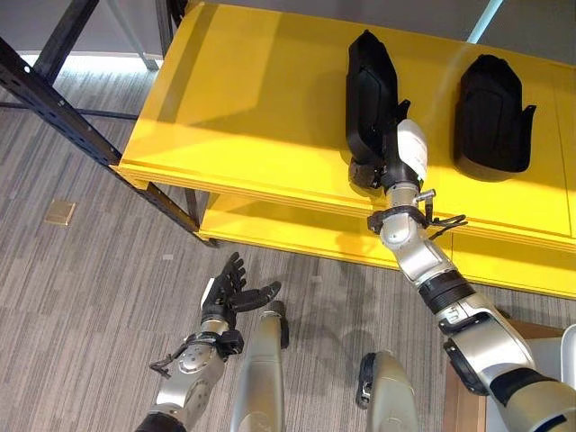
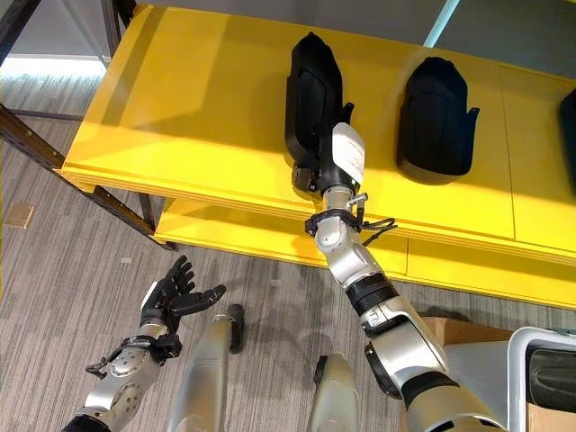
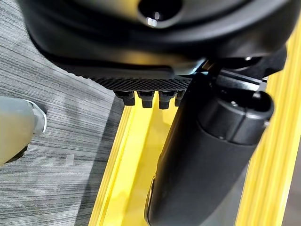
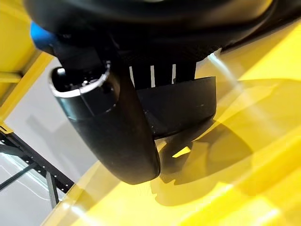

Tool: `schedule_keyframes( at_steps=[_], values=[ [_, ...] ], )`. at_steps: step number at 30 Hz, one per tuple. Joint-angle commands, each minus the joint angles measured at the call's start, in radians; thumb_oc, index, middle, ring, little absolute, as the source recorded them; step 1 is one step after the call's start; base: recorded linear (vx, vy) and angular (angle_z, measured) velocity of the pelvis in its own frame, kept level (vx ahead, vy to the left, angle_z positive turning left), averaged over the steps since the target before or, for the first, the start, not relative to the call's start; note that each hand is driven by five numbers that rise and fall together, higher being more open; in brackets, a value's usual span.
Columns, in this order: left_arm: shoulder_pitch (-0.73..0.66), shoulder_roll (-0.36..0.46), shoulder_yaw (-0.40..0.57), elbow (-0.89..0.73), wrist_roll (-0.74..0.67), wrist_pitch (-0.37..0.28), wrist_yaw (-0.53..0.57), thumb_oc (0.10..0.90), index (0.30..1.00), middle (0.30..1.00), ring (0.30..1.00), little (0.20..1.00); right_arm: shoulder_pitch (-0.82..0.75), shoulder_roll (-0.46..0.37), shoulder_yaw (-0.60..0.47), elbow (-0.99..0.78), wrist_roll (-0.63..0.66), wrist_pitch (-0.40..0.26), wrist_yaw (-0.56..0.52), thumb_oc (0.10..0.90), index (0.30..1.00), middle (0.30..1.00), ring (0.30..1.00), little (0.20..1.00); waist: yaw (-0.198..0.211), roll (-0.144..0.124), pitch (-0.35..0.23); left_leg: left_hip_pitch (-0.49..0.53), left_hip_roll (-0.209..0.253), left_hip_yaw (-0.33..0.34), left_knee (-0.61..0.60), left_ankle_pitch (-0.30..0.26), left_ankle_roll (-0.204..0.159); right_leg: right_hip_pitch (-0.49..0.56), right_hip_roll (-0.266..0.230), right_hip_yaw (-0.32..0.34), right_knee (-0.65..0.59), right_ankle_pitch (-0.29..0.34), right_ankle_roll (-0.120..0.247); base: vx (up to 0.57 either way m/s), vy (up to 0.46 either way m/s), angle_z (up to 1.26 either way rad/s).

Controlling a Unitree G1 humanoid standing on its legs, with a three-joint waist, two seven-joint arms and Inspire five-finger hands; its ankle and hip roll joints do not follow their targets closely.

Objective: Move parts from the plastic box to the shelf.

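Low on the left, the left hand [image 1: 227, 290] hangs over the grey carpet floor [image 1: 81, 297], well short of the shelf, its fingers [image 1: 236, 268] spread straight and holding nothing.

Above it runs the yellow shelf [image 1: 234, 108], its top board held by a dark metal frame [image 1: 63, 112] at the left end, with a lower yellow board [image 1: 297, 232] beneath.

On the top board lie three black parts. The left part [image 1: 371, 90] lies lengthwise, its near end toward the shelf's front edge. The right hand [image 1: 382, 166] reaches up from the lower right and meets that near end; its white-covered back [image 1: 412, 148] lies beside the part. In the right wrist view the fingers [image 4: 162, 73] run down behind the edge of the dark part [image 4: 181, 106], gripping it.

The second part [image 1: 491, 112] rests further right on the same board, apart from the first and untouched.

At the far lower right, the pale rim of a plastic box [image 2: 522, 360] shows, with something dark inside.
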Motion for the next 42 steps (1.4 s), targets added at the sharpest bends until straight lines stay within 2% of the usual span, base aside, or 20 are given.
schedule_keyframes(
  at_steps=[1, 7, 10, 11, 13, 14, 15, 21, 27, 42],
  values=[
    [-0.004, -0.015, 0.012, -0.087, 0.038, -0.072, 0.002, 0.9, 1.0, 1.0, 1.0, 1.0, 0.019, -0.001, -0.055, -0.02, -0.031, -0.021, -0.009, 0.4, 0.3, 0.3, 0.3, 0.3, 0.011, 0.024, -0.03, 0.028, 0.086, -0.077, 0.07, -0.11, -0.041, -0.016, 0.004, -0.012, -0.071, 0.116, -0.037, 0.0, 0.0, 0.0],
    [0.002, -0.006, 0.015, -0.096, 0.034, -0.076, -0.002, 0.9, 1.0, 1.0, 1.0, 1.0, -0.01, -0.014, -0.065, -0.002, -0.03, -0.017, -0.021, 0.4, 0.3, 0.3, 0.3, 0.3, 0.016, 0.025, -0.029, 0.027, 0.085, -0.076, 0.062, -0.105, -0.041, -0.019, 0.002, -0.012, -0.076, 0.122, -0.035, 0.0, 0.0, 0.0],
    [0.003, 0.005, 0.011, -0.096, 0.026, -0.083, -0.009, 0.9, 1.0, 1.0, 1.0, 1.0, -0.076, -0.038, -0.059, 0.057, -0.031, -0.009, -0.024, 0.4, 0.3, 0.3, 0.3, 0.3, 0.027, 0.028, -0.026, 0.024, 0.08, -0.079, 0.054, -0.098, -0.042, -0.021, 0.001, -0.013, -0.077, 0.124, -0.036, 0.0, 0.0, 0.0],
    [0.001, 0.008, 0.01, -0.096, 0.024, -0.085, -0.012, 0.9, 1.0, 1.0, 1.0, 1.0, -0.097, -0.046, -0.053, 0.076, -0.033, -0.006, -0.025, 0.543, 0.5, 0.5, 0.5, 0.5, 0.03, 0.028, -0.026, 0.024, 0.08, -0.079, 0.053, -0.097, -0.042, -0.022, 0.001, -0.013, -0.077, 0.124, -0.036, 0.0, 0.0, 0.0],
    [0.001, 0.01, 0.01, -0.096, 0.022, -0.087, -0.015, 0.9, 1.0, 1.0, 1.0, 1.0, -0.111, -0.052, -0.049, 0.09, -0.034, -0.006, -0.025, 0.604, 0.585, 0.585, 0.585, 0.585, 0.032, 0.029, -0.026, 0.023, 0.079, -0.08, 0.053, -0.096, -0.042, -0.022, 0.001, -0.014, -0.077, 0.124, -0.036, 0.0, 0.0, 0.0],
    [0.001, 0.012, 0.011, -0.095, 0.021, -0.088, -0.016, 0.9, 1.0, 1.0, 1.0, 1.0, -0.13, -0.061, -0.047, 0.106, -0.032, -0.007, -0.023, 0.655, 0.657, 0.657, 0.657, 0.657, 0.035, 0.029, -0.027, 0.02, 0.078, -0.082, 0.054, -0.096, -0.041, -0.025, 0.001, -0.013, -0.073, 0.124, -0.036, 0.0, 0.0, 0.0],
    [0.002, 0.013, 0.013, -0.093, 0.02, -0.091, -0.018, 0.9, 1.0, 1.0, 1.0, 1.0, -0.145, -0.068, -0.042, 0.122, -0.031, -0.005, -0.02, 0.9, 1.0, 1.0, 1.0, 1.0, 0.038, 0.028, -0.028, 0.019, 0.077, -0.083, 0.054, -0.096, -0.041, -0.027, 0.0, -0.014, -0.072, 0.123, -0.036, 0.0, 0.0, 0.0],
    [0.001, 0.018, 0.018, -0.081, 0.012, -0.093, -0.029, 0.9, 1.0, 1.0, 1.0, 1.0, -0.205, -0.108, 0.0, 0.141, -0.029, -0.011, 0.018, 0.9, 1.0, 1.0, 1.0, 1.0, 0.045, 0.027, -0.03, 0.011, 0.074, -0.087, 0.066, -0.099, -0.041, -0.033, -0.001, -0.016, -0.059, 0.116, -0.037, 0.0, 0.0, 0.0],
    [0.004, 0.015, 0.029, -0.078, 0.011, -0.092, -0.029, 0.9, 1.0, 1.0, 1.0, 1.0, -0.213, -0.151, 0.031, 0.037, -0.095, -0.014, 0.054, 0.9, 1.0, 1.0, 1.0, 1.0, 0.041, 0.021, -0.031, 0.016, 0.075, -0.086, 0.061, -0.098, -0.043, -0.036, -0.002, -0.014, -0.058, 0.117, -0.037, 0.0, 0.0, 0.0],
    [0.022, 0.002, 0.064, -0.067, 0.016, -0.08, -0.035, 0.9, 1.0, 1.0, 1.0, 1.0, -0.166, -0.22, 0.022, -0.246, -0.188, -0.057, 0.115, 0.9, 1.0, 1.0, 1.0, 1.0, 0.026, 0.001, -0.04, 0.008, 0.08, -0.085, 0.065, -0.098, -0.046, -0.053, 0.003, -0.011, -0.044, 0.108, -0.044, 0.0, 0.0, 0.0]
  ],
)
